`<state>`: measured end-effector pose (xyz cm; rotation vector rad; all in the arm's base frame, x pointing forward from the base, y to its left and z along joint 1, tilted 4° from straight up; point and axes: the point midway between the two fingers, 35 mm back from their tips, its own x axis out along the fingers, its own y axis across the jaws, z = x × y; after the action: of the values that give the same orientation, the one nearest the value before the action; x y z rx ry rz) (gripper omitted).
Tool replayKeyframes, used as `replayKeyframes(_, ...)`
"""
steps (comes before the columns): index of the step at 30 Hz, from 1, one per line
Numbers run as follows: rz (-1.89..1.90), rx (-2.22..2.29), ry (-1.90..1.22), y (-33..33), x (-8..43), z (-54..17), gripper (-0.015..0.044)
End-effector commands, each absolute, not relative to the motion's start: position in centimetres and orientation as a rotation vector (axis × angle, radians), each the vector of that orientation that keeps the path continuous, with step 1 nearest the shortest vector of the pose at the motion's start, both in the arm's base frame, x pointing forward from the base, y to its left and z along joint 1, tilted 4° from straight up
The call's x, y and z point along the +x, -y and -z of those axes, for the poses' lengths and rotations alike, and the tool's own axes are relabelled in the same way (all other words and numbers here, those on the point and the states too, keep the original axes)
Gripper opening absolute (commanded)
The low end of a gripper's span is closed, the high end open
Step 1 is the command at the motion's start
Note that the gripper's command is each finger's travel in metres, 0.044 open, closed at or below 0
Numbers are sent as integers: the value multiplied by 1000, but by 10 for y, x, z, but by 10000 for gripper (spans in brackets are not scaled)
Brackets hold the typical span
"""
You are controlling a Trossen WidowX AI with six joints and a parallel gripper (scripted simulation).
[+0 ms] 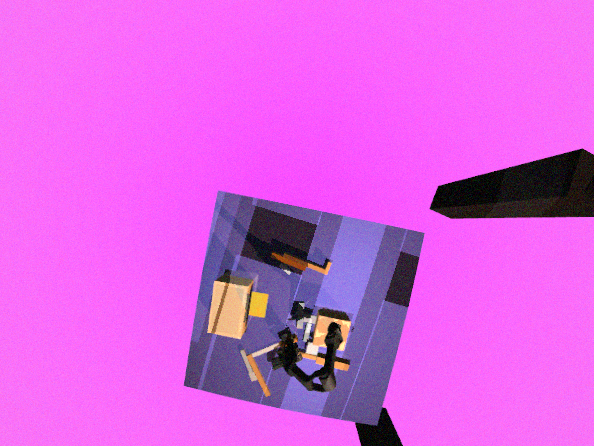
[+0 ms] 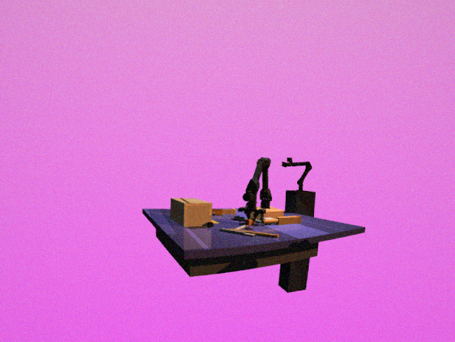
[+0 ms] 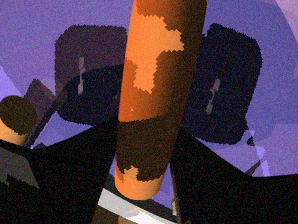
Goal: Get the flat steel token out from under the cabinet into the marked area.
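The tan box-shaped cabinet (image 1: pixel 229 309) (image 2: pixel 196 215) stands at the left of the table in the top and exterior views. The yellow marked area (image 1: pixel 259 305) (image 2: pixel 215 221) lies flat in front of it. I cannot make out the steel token or the vent slots. My gripper (image 1: pixel 290 342) (image 2: pixel 250 220) (image 3: pixel 145 127) is shut on an orange rounded handle (image 3: pixel 150 70), which runs upright through the middle of the wrist view. A pale stick (image 1: pixel 265 349) (image 2: pixel 242 227) reaches from near the fingers toward the left; whether it joins the handle is unclear. The gripper is low over the table, away from the cabinet.
A long orange bar (image 1: pixel 259 375) (image 2: pixel 266 234) lies in front, beside a pale piece. Orange pieces (image 1: pixel 295 261) (image 2: pixel 226 212) lie farther back. A tan block (image 1: pixel 322 330) stands by the arm's base, near pale pieces and another orange bar (image 1: pixel 340 365) (image 2: pixel 289 219).
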<state>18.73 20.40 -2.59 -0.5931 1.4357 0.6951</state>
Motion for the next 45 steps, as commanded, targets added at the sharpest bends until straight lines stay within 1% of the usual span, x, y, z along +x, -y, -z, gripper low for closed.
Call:
replayKeyframes(1,-700,-593,-1429,-211,187,24,0)
replayKeyframes(24,-702,-591,-1429,-238,179,22,0)
replayKeyframes(45,-602,-488,-1463,-239,178,22,0)
